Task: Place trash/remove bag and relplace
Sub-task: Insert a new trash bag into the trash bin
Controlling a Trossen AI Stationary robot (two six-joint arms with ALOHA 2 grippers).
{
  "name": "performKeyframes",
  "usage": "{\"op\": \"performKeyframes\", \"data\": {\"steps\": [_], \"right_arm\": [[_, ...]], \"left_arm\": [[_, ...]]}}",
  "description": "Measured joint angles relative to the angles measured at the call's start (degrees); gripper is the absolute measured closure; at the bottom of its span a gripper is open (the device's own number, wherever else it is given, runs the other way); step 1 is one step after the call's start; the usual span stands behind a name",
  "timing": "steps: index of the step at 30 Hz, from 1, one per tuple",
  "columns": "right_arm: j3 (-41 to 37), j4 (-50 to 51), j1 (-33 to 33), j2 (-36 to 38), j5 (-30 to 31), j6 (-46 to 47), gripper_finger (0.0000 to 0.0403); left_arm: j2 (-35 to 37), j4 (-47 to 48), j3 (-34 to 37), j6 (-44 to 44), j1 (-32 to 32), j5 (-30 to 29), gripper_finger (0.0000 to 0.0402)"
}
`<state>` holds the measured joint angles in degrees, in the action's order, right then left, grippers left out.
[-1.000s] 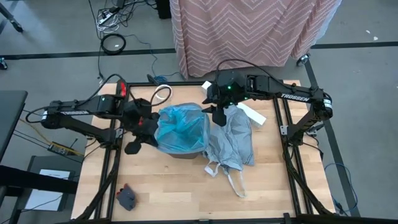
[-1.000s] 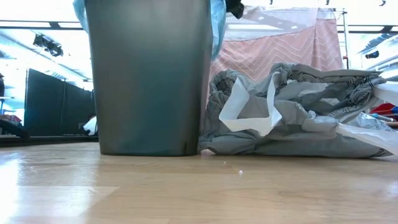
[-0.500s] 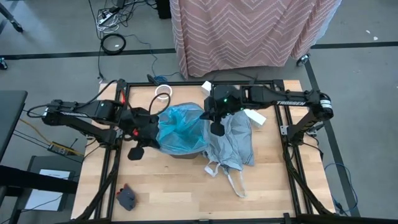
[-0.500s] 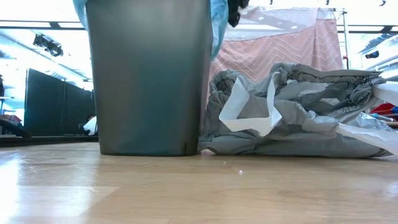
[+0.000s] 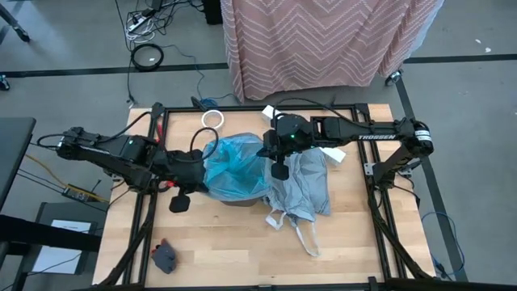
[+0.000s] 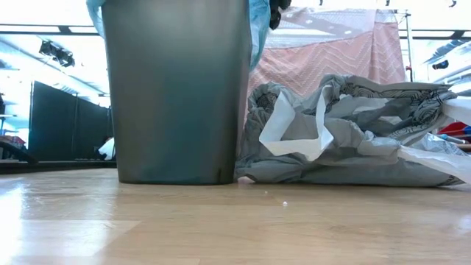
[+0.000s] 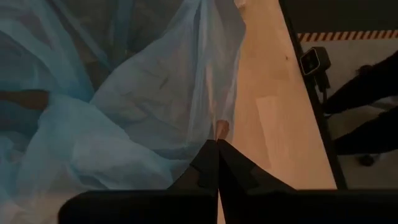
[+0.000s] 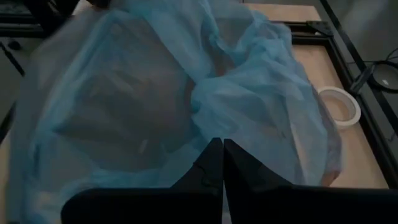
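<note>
Look down from above and you see the dark bin (image 5: pixel 234 200) in the middle of the wooden table (image 5: pixel 242 250), with the blue bag (image 5: pixel 234 166) spread over its top. Your left gripper (image 5: pixel 200 166) is at the bin's nine o'clock side, right against the blue plastic. In the left wrist view its two fingers (image 7: pixel 208 163) are pressed together with a thin edge of the blue bag (image 7: pixel 155 93) pinched between them. Your right gripper (image 5: pixel 271 152) is at the bin's three o'clock side, at the other edge of the bag. In the right wrist view its fingers (image 8: pixel 214 163) are also together, with the blue bag (image 8: pixel 155 93) bunched up just past the tips, and you cannot tell from that view how much plastic they hold. The old grey bag (image 5: pixel 300 187) lies crumpled on the table just beside the bin at its three o'clock, with its white loop handles (image 5: pixel 305 236) trailing toward five o'clock. From table height the grey bag (image 6: pixel 353 132) slumps against the bin (image 6: pixel 176 88). A white tape ring (image 5: pixel 213 120) lies at the bin's eleven o'clock near the table edge. A white box (image 5: pixel 329 151) pokes out from under the right arm at two o'clock. A small dark lump with red on it (image 5: pixel 165 257) sits alone at seven o'clock, near the front corner.
</note>
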<state>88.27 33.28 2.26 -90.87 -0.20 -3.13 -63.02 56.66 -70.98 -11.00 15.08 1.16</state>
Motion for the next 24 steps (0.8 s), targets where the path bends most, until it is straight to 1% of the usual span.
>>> {"op": "performKeyframes", "data": {"steps": [8,12,15,18,24], "right_arm": [[-5.7,-4.4,-0.5,0.0,-0.7,0.1,0.0403],[-6.0,-5.3,-0.4,0.0,-0.8,0.0,0.0403],[-6.0,-6.2,-0.4,0.0,-0.7,-0.9,0.0403],[-6.0,-6.9,-0.4,0.0,-0.7,-1.5,0.0403],[-6.6,-6.6,-0.3,0.0,-0.7,-1.6,0.0403]], "left_arm": [[0.0,0.0,0.0,-4.6,3.4,-1.8,0.0398],[0.0,0.0,0.0,-8.3,5.1,-2.9,0.0398],[-0.2,0.0,0.0,-11.0,7.0,-6.3,0.0398],[-0.9,0.1,0.0,-11.8,8.6,-9.0,0.0398],[-3.5,0.1,0.0,-13.4,10.8,-10.5,0.0398]]}}
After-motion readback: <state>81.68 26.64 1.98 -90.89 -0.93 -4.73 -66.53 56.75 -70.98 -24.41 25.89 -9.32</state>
